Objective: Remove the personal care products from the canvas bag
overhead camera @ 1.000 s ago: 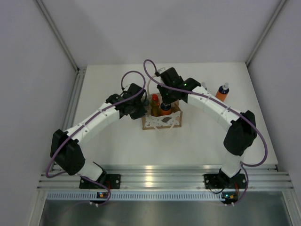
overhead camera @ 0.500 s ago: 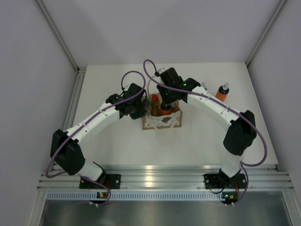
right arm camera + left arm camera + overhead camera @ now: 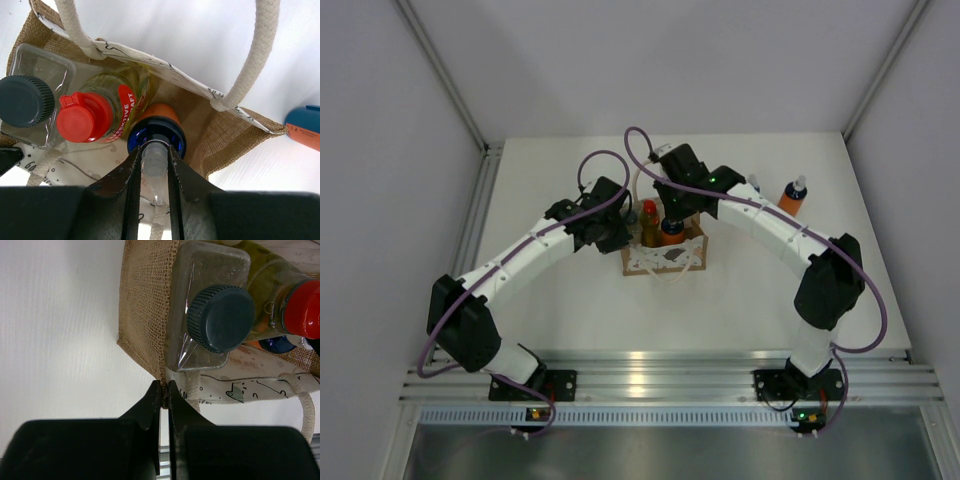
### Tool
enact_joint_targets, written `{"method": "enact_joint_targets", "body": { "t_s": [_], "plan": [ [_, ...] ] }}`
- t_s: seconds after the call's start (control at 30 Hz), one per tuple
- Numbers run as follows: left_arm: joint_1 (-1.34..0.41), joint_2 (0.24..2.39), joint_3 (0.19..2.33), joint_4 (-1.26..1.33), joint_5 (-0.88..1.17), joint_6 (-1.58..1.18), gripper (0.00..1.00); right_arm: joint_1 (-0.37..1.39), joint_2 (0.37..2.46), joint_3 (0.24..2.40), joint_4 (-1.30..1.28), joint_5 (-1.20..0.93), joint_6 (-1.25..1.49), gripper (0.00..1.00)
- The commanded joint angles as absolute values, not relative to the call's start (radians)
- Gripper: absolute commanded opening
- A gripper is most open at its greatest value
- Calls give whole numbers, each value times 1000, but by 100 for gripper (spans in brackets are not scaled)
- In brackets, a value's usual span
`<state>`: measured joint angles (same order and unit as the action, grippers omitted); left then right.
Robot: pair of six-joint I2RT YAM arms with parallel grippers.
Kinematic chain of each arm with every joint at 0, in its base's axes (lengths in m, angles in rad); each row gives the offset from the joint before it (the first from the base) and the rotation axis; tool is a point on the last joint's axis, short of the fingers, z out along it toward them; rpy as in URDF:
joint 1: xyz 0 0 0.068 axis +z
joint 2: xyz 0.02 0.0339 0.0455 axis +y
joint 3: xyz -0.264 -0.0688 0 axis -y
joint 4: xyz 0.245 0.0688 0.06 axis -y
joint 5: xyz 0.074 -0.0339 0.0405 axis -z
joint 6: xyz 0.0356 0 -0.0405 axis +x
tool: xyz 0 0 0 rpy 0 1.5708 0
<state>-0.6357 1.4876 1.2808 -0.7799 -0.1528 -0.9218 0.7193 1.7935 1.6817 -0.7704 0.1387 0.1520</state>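
Overhead: the bag stands mid-table between the arms, with bottles inside.

Left wrist: the left gripper pinches the bag's corner seam.

Right wrist: the right gripper clamps the orange bottle by its nozzle.

Risk: the slim nozzle may slip out, or the neighbouring bottles may snag during the lift.

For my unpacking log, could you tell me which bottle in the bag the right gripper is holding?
The orange bottle with the dark-blue cap: the right gripper pinches its nozzle; the red-capped bottle and grey-capped bottle stand free.
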Motion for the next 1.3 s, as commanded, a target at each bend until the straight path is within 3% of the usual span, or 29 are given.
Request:
{"method": "enact_joint_targets", "body": {
  "t_s": [0.0,0.83,1.27],
  "plan": [
    [-638,1477,1287,-796,-138,-916,0,730,1810,1657,-792,146,158,0],
    [-637,1482,1290,-796,-138,-916,0,723,1625,1905,-880,209,189,0],
    [-638,1480,1289,-796,-130,-919,0,605,1477,1959,-888,169,210,0]
  ]
}}
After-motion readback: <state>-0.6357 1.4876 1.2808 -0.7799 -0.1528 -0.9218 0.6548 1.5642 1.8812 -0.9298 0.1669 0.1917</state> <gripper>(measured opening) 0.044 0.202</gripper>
